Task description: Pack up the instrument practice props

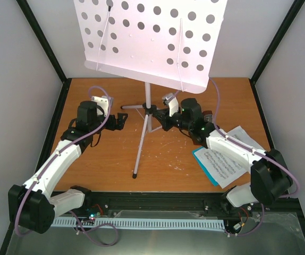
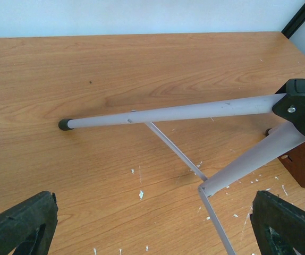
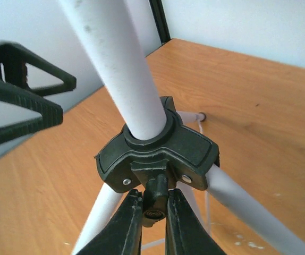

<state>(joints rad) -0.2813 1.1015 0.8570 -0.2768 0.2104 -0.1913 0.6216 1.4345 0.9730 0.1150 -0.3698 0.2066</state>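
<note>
The silver-white music stand stands at the table's middle, its perforated desk high at the back. My right gripper is shut on the small black knob under the stand's black tripod hub; in the top view it sits just right of the pole. My left gripper is open and empty, high over the table beside a tripod leg, left of the pole. White sheet music lies on a teal booklet at the right. A brown corner, maybe the metronome, shows behind the hub.
The stand's front leg reaches toward the near edge. Black frame posts and grey walls close in the table on the left, right and back. My right arm lies over the sheet music.
</note>
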